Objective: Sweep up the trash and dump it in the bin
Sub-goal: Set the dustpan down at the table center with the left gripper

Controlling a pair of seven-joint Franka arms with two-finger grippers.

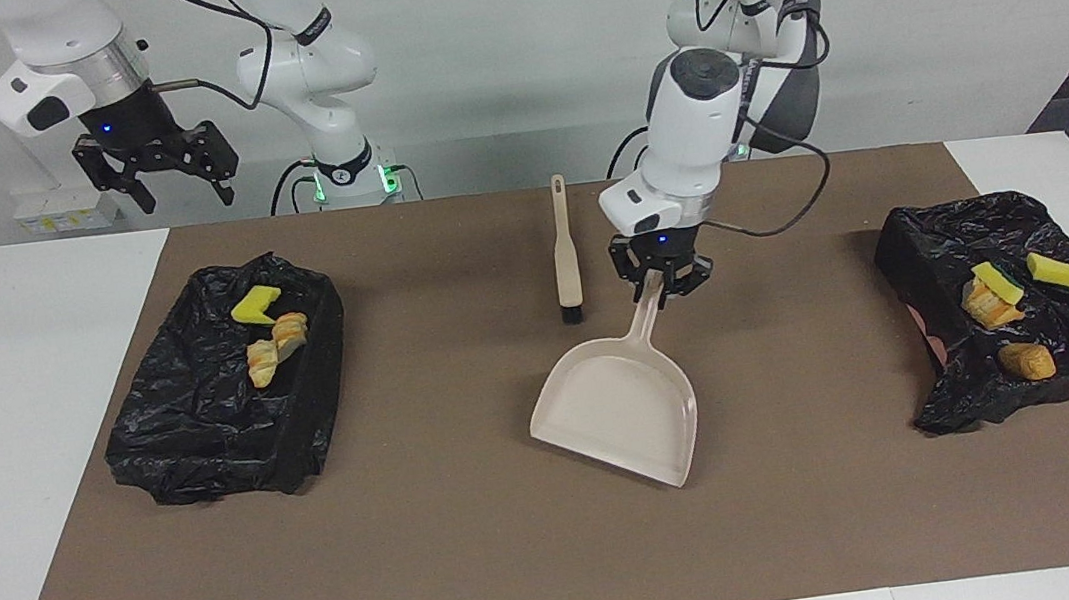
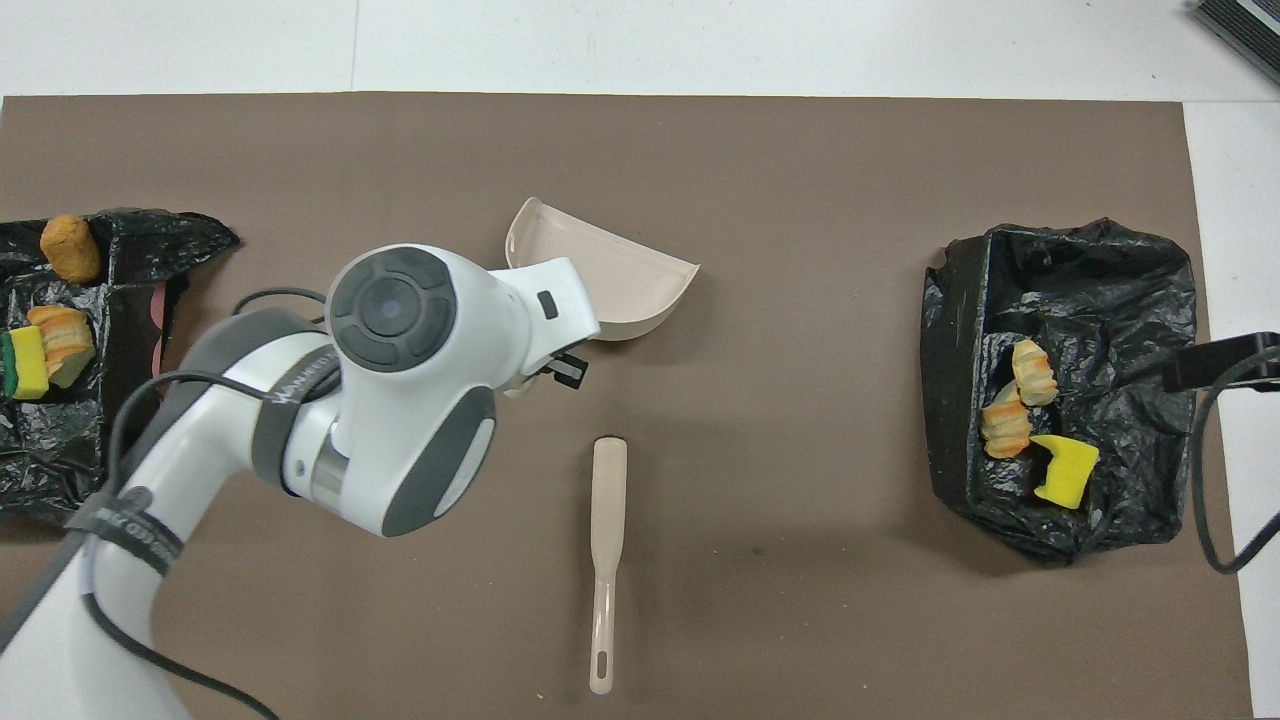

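My left gripper (image 1: 661, 278) is shut on the handle of the beige dustpan (image 1: 620, 411), which hangs tilted over the middle of the mat with its pan empty (image 2: 610, 280). The beige brush (image 1: 565, 251) lies flat beside it, nearer to the robots (image 2: 607, 560). Trash lies in two black-lined bins. The bin (image 1: 306, 417) at the right arm's end holds a yellow sponge bit (image 1: 255, 305) and beige lumps (image 1: 278, 347). The bin (image 1: 930, 235) at the left arm's end holds yellow bits (image 1: 1055, 271) and an orange-brown lump (image 1: 1027, 361). My right gripper (image 1: 158, 177) waits open, raised high.
A brown mat (image 1: 482, 547) covers most of the white table (image 1: 22, 399). My left arm's big white body (image 2: 400, 400) hides part of the mat in the overhead view. A black cable (image 2: 1215, 480) hangs by the bin at the right arm's end.
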